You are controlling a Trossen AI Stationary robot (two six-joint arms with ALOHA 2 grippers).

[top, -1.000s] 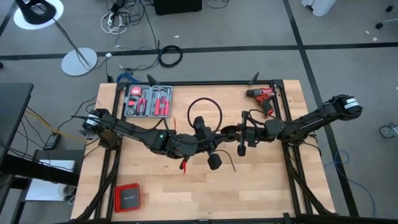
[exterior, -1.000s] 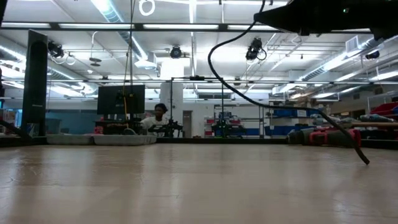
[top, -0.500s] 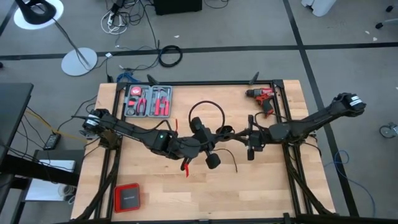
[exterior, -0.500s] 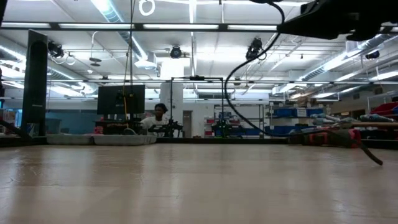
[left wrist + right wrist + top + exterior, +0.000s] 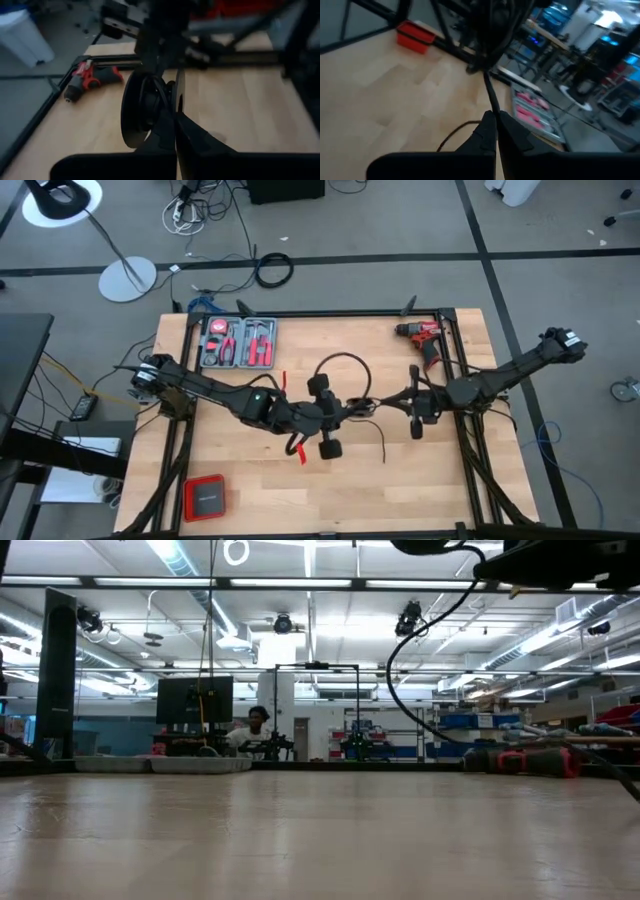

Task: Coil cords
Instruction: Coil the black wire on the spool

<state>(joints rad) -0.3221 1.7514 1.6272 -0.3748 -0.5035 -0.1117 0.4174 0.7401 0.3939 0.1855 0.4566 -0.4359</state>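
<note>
Overhead, thin black cord arched in a loop, one end trailing

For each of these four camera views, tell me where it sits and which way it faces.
High: overhead, straight down; both arms, left tool, right tool, cord.
Low: table height, level toward the room; arms overhead, cord.
Left wrist: past its shut fingers toward red drill.
Right wrist: fingers pinching cord.
Shared: cord.

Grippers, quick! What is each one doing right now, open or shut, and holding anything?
Left gripper: fingers shut on the cord, above the table's middle.
Right gripper: fingers shut on the same cord, nearer the red drill.
</note>
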